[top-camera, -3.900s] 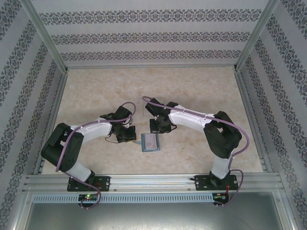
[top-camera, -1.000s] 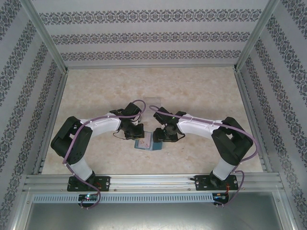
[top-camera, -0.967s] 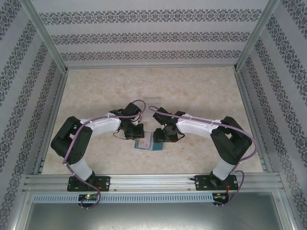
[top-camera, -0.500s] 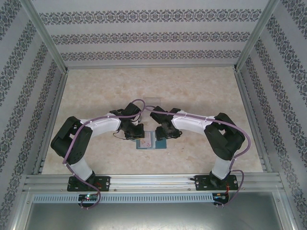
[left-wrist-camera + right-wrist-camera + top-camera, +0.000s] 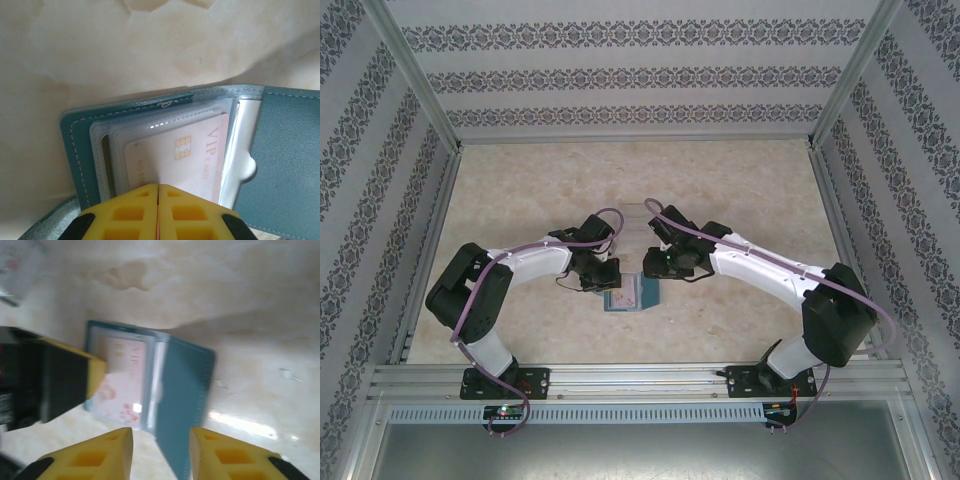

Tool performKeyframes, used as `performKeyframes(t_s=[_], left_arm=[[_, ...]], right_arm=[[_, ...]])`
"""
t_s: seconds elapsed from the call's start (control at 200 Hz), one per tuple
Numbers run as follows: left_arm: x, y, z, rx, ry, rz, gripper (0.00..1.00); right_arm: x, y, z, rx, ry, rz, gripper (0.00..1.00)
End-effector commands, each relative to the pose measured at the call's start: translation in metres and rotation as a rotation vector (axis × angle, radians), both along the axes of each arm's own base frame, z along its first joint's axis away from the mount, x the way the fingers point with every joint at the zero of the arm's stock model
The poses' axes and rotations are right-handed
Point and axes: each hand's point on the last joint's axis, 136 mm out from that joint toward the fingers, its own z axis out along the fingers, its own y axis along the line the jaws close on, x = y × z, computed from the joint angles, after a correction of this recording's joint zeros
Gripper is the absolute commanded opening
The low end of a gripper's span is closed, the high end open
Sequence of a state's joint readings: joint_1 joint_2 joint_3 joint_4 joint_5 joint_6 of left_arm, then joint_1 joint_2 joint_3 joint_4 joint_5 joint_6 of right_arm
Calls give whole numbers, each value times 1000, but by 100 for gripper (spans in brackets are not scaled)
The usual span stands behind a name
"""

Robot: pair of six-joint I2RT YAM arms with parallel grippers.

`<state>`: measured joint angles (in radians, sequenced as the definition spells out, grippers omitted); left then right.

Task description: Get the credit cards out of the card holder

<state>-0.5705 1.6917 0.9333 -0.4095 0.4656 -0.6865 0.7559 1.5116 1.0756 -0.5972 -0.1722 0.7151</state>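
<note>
The teal card holder [image 5: 643, 294] lies open on the table between the two grippers. In the left wrist view its clear sleeves hold a pale pink credit card [image 5: 192, 152] with a gold chip and "VIP" print, and the teal flap [image 5: 290, 150] is folded out to the right. My left gripper [image 5: 158, 189] is shut, its yellow tips resting on the near edge of the card and sleeve. In the right wrist view the right gripper [image 5: 161, 442] is open above the card holder [image 5: 186, 390], the flap's near corner lying between its fingers. The left gripper's finger [image 5: 92, 377] covers the holder's left edge.
A clear plastic box [image 5: 638, 212] sits on the table just beyond the grippers, its corner [image 5: 15, 267] blurred in the right wrist view. Bare marbled tabletop [image 5: 740, 190] surrounds the card holder, with patterned walls on three sides.
The right arm's elbow has swung out to the right and its gripper has shifted slightly back from over the card holder, its jaws wider than before. The left arm and card holder stay put.
</note>
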Motion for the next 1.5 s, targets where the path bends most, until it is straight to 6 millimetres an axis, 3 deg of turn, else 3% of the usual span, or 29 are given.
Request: performKeyframes(t_s=[0.0,0.235,0.45,0.704,1.494], left_arm=[[-8,2,-8,18,15,-12,7],[-8,3,-8,21,13,-12,7],[-12,5,-9,27,16,-16,6],[-12,5,-10,29,22,-21,6],[-12,9,-9,62,22,-31,6]], right_arm=[[-6,29,8,182,69,-1,31],[-11,43,-39,219,193,-19,22],[-15,37,-77,159,240,-7,22],[-17,39,-88,130,260,9,28],[-20,11,-103,-31,252,-23,16]])
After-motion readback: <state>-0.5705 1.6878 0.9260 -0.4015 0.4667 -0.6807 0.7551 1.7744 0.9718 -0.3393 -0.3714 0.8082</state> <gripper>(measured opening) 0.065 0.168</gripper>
